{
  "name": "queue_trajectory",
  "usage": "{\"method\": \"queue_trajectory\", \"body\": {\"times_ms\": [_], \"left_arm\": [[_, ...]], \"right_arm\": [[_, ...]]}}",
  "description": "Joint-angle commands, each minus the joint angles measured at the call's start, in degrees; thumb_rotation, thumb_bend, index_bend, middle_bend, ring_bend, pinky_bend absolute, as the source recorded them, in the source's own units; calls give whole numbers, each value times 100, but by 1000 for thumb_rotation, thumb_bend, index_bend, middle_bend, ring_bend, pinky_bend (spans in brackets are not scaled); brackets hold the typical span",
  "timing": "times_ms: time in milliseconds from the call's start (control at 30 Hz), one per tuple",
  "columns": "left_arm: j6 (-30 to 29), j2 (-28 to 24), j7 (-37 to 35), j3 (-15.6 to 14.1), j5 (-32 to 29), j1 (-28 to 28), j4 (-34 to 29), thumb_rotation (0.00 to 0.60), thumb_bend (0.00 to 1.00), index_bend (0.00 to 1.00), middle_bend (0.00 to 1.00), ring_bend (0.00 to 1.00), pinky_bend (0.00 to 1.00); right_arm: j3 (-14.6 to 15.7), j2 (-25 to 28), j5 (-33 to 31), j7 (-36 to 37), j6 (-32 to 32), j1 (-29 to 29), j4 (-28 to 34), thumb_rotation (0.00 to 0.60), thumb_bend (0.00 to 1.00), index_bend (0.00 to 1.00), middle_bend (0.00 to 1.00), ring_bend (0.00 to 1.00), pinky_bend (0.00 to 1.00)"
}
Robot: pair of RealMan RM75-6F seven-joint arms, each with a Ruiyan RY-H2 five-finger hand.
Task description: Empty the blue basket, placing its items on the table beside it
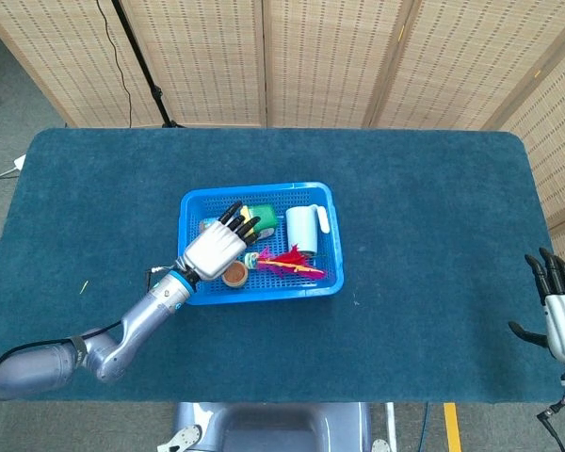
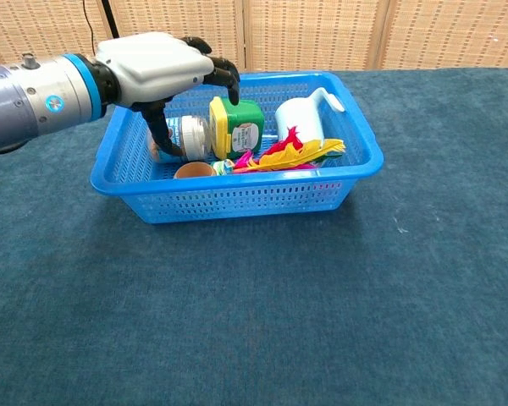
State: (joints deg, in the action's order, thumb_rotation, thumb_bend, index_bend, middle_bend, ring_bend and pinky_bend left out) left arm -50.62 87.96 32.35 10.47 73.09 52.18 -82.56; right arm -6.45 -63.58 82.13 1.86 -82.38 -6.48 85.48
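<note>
Hovering left hand (image 2: 157,68) over perforated plastic blue basket (image 2: 237,200), carpet-like table (image 2: 262,313)

Head view: high above the table (image 1: 433,282), looking steeply down, whole tabletop visible. Chest view: low, near the table's front edge, facing forward, closer. Both show the basket (image 1: 260,287) (image 2: 237,203).

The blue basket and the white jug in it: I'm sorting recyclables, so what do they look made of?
Blue basket: likely moulded plastic, semi-glossy, with slotted lattice walls. White jug: probably plastic too, smooth and matte, with a moulded handle; ceramic cannot be ruled out.
</note>
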Motion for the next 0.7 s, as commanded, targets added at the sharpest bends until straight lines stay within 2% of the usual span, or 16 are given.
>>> {"method": "queue_trajectory", "body": {"times_ms": [33,233,367,500,700], "left_arm": [[-156,208,-49,-73,134,36,200,600,121,324,193,249,83],[-219,474,14,-148,147,61,446,600,122,357,197,254,246],[-194,631,50,-161,107,96,569,600,125,357,198,259,277],[-136,766,42,-143,40,145,684,600,144,357,202,268,352],[36,865,20,-144,-54,230,816,600,171,358,204,269,361]], "right_arm": [[-1,6,-9,5,3,2,5,600,0,0,0,0,0],[3,25,-27,18,19,6,27,600,0,0,0,0,0],[4,33,-39,17,36,3,45,600,0,0,0,0,0],[5,37,-49,9,48,0,59,600,0,0,0,0,0],[2,42,-82,24,90,-9,72,600,0,0,0,0,0]]}}
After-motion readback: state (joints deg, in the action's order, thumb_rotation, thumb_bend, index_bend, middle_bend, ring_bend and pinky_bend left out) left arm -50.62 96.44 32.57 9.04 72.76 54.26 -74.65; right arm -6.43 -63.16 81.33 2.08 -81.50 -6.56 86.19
